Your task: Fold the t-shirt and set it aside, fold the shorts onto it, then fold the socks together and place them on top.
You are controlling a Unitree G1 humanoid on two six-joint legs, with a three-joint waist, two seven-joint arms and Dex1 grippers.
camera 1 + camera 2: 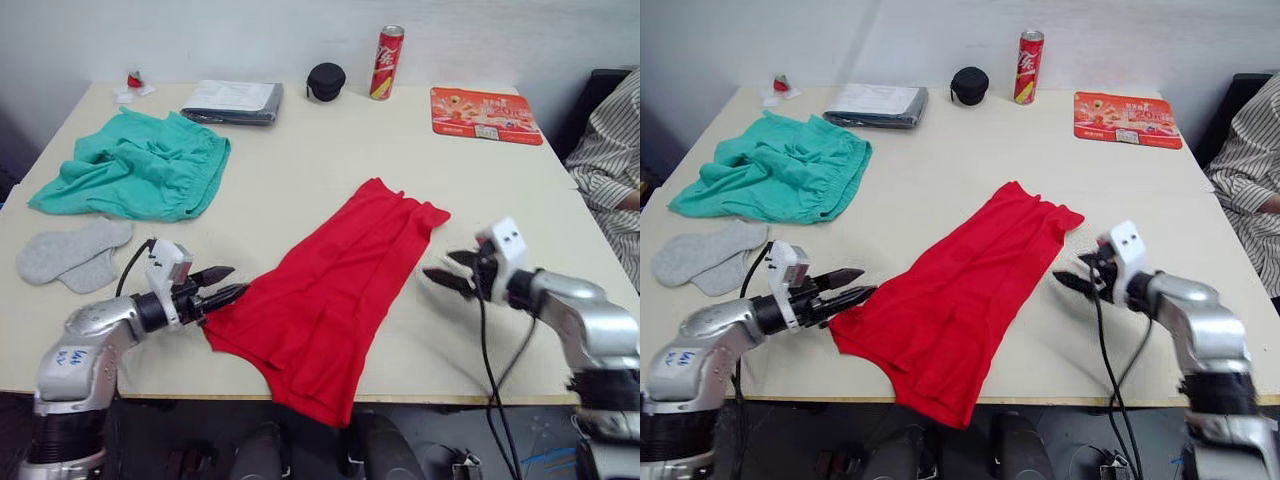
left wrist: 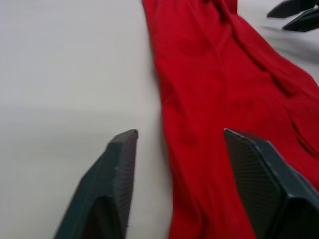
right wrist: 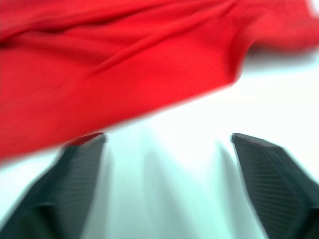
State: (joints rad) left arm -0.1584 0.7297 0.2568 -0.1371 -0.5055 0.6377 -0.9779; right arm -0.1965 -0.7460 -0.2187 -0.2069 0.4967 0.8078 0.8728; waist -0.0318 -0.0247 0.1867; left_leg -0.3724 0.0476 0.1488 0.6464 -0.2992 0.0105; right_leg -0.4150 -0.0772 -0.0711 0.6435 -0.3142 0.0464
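The red t-shirt (image 1: 330, 290) lies as a long diagonal strip across the table's middle, its near end hanging over the front edge. My left gripper (image 1: 222, 283) is open at the shirt's left edge, fingers (image 2: 117, 174) straddling the hem. My right gripper (image 1: 448, 270) is open just right of the shirt's far end, not touching it. The teal-green shorts (image 1: 135, 168) lie crumpled at the far left. The two light-grey socks (image 1: 70, 255) rest side by side near the left edge.
Along the back of the table (image 1: 330, 140) are a folded grey cloth (image 1: 233, 101), a black round case (image 1: 325, 80), a red can (image 1: 387, 62) and a red mat (image 1: 485, 114). A person in a striped sleeve (image 1: 605, 160) sits at the right.
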